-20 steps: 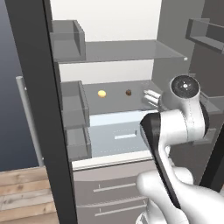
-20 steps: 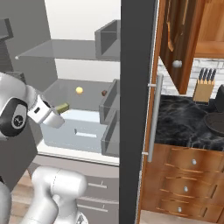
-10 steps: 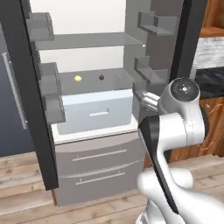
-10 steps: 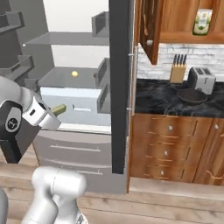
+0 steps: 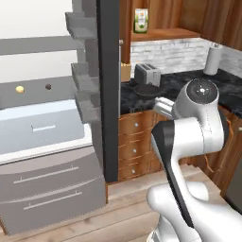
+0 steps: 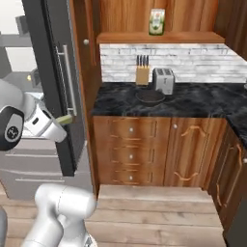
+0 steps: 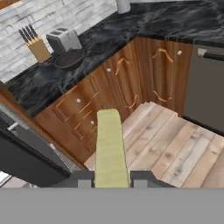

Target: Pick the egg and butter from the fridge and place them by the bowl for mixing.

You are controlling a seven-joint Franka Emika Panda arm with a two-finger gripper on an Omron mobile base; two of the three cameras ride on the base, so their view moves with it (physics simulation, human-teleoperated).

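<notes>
Tool: the tool is closed tight on the butter, a pale yellow block standing out between its tips; in the right base view the block pokes out just beside the fridge door handle.
Egg: the egg lies on a fridge shelf, with a small dark brown ball near it, above the pale blue drawer.
Bowl: the bowl sits on the dark worktop just in front of the silver toaster.
Knife block: the knife block stands beside the toaster, against the wall.
</notes>
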